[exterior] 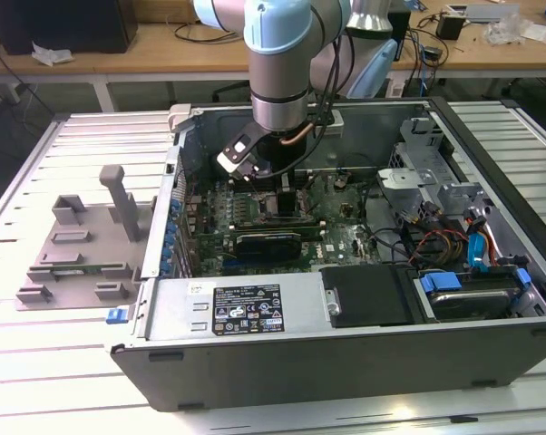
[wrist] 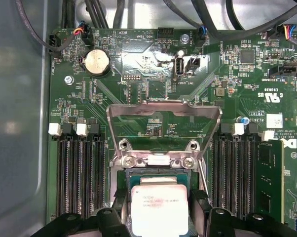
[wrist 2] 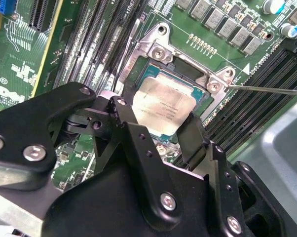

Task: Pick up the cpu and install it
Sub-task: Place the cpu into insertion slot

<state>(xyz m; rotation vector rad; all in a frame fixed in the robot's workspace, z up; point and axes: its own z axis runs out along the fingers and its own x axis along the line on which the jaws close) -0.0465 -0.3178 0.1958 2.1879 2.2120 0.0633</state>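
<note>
The cpu [wrist: 160, 211], a small square chip with a pale silver top, sits between my gripper's [wrist: 159, 205] two black fingers [wrist: 120, 203], just above or in the dark socket [wrist: 138, 174] on the green motherboard. In the second wrist view the cpu [wrist 2: 164, 102] lies over the socket opening [wrist 2: 184, 73], with a finger [wrist 2: 125, 116] against each side. The gripper is shut on the cpu. The socket's metal load plate [wrist: 163, 104] stands swung open behind it. In the exterior view the gripper [exterior: 287, 195] reaches down into the open computer case [exterior: 346, 353].
Black memory slots [wrist: 79, 173] flank the socket on both sides. A thin metal lever [wrist 2: 267, 90] sticks out beside the socket. Cables [exterior: 436, 240] and drive bays fill the case at the exterior view's right. A grey plastic tray [exterior: 73, 245] stands outside the case at the exterior view's left.
</note>
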